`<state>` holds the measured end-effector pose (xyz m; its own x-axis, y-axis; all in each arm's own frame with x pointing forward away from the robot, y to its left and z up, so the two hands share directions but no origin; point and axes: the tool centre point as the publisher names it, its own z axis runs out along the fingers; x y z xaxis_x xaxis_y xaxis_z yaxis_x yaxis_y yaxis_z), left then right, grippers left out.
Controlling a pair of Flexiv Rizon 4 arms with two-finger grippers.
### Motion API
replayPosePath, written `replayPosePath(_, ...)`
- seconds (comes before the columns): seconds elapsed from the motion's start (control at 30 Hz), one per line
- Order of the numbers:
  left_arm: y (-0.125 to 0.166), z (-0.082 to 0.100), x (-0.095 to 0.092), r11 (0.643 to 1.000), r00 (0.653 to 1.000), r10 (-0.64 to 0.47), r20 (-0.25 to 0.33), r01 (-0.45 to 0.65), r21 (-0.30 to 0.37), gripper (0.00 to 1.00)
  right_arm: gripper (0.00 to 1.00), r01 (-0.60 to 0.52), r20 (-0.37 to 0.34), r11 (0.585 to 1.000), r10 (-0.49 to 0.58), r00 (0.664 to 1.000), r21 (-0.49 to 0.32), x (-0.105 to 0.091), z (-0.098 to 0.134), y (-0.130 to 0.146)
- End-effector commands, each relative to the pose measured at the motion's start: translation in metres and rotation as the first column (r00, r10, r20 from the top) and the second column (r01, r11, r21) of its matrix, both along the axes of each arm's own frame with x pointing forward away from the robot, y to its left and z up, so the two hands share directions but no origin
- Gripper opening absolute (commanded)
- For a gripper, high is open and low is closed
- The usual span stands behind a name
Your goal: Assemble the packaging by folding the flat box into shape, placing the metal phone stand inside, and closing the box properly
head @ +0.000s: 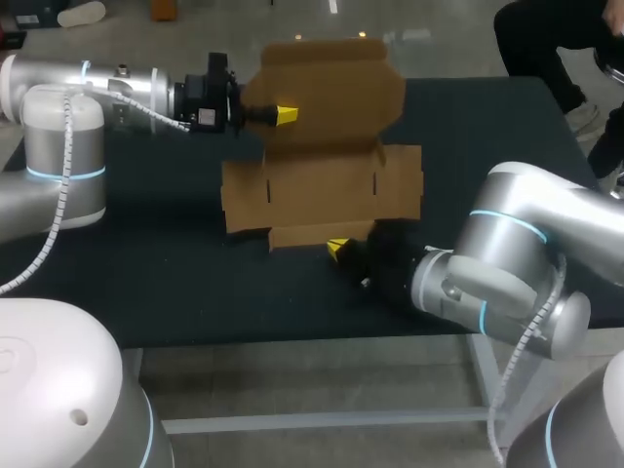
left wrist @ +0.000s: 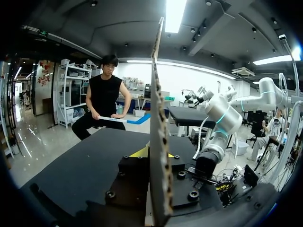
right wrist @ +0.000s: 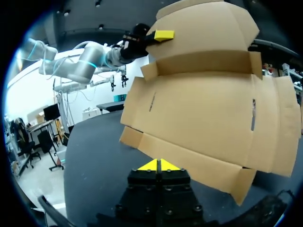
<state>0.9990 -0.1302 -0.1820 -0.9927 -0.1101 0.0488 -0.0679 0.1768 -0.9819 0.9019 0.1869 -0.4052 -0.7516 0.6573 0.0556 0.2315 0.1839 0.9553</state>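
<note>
The right tool (right wrist: 160,165) sits low over the dark, matte bench (head: 175,283). Its two yellow tips are pressed together with nothing between them. Just ahead of it is the near edge of the flat cardboard box (head: 322,190), though I cannot tell whether they touch. The box is plain brown cardboard, still unfolded. Its broad middle panel, with a narrow slit near each side and flaps out to both sides, spreads away from this tool. Beyond that, the box's far panel stands upright. The left tool (left wrist: 156,154) is clamped on the upright panel from the side. The cardboard runs edge-on between its fingers, with a yellow fingertip (left wrist: 141,152) against each face.
</note>
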Motion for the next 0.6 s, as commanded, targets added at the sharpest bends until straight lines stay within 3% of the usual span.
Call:
replayPosePath(0.03, 0.003, -0.007, -0.005, 1.0, 1.0, -0.013, 0.008, 0.013, -0.011, 0.0, 0.0, 0.095, 0.018, 0.995, -0.094, 0.995, -0.027, 0.001, -0.001, 0.007)
replayPosePath(0.6, 0.008, -0.013, -0.029, 0.999, 0.999, -0.033, 0.029, 0.034, -0.022, 0.0, 0.0, 0.098, 0.011, 0.995, -0.097, 0.995, -0.028, -0.002, -0.002, 0.01)
